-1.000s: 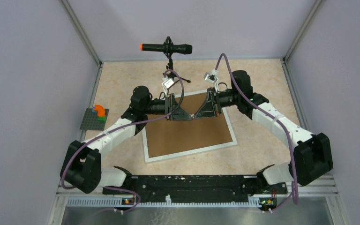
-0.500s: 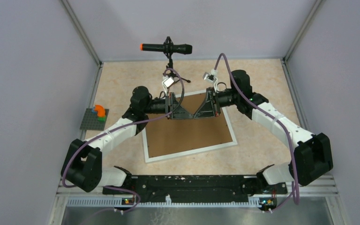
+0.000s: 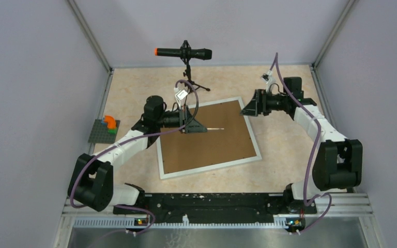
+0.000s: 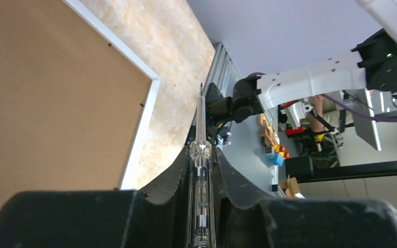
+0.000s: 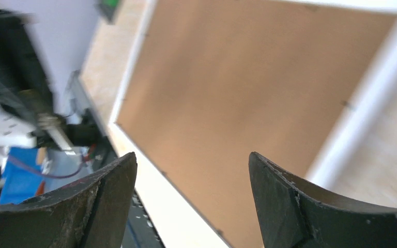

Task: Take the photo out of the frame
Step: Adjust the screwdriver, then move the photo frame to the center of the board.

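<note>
Frame [image 3: 211,166] laid face down, brown backing board [image 3: 207,150] uppermost.
A screwdriver [image 3: 215,128] is clamped in the left gripper [image 3: 202,128] over the backing board; the right gripper [image 3: 245,109] is held wide, empty, by the frame's far right corner.

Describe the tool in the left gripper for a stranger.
Find the white frame lying brown back up on the table. Above its middle, the left gripper holds a screwdriver: clear handle, thin metal shaft, the scene's only needle-like thing.
</note>
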Action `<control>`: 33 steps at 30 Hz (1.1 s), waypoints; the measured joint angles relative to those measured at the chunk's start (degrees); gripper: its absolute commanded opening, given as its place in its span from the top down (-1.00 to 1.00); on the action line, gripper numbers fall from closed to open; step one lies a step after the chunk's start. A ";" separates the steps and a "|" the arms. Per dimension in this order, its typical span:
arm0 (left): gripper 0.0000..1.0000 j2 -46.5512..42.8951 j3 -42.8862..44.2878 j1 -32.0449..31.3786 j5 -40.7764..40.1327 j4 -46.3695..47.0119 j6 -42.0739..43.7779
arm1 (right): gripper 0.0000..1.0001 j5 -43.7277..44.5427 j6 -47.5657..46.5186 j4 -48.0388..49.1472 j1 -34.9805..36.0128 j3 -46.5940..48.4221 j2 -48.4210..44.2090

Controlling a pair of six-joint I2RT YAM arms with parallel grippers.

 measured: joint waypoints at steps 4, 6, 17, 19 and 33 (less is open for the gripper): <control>1.00 1.64 -0.11 -0.07 -1.90 -0.44 3.63 | -0.45 6.84 -3.37 -3.30 -5.18 -2.29 3.91; 1.00 3.76 -0.11 -0.11 -2.97 0.11 4.79 | -0.42 8.87 -4.35 -3.69 -5.75 -2.99 6.16; 1.00 18.62 3.37 -0.52 -6.38 3.98 9.57 | -0.24 13.64 -4.39 1.33 -5.79 3.78 22.36; 1.00 19.76 4.11 -0.59 -6.47 5.31 9.92 | -0.19 13.79 -4.17 2.82 -5.79 6.60 25.00; 1.00 23.23 6.91 -0.63 -8.31 6.88 13.20 | 0.62 10.80 -1.31 9.90 -2.75 4.98 29.68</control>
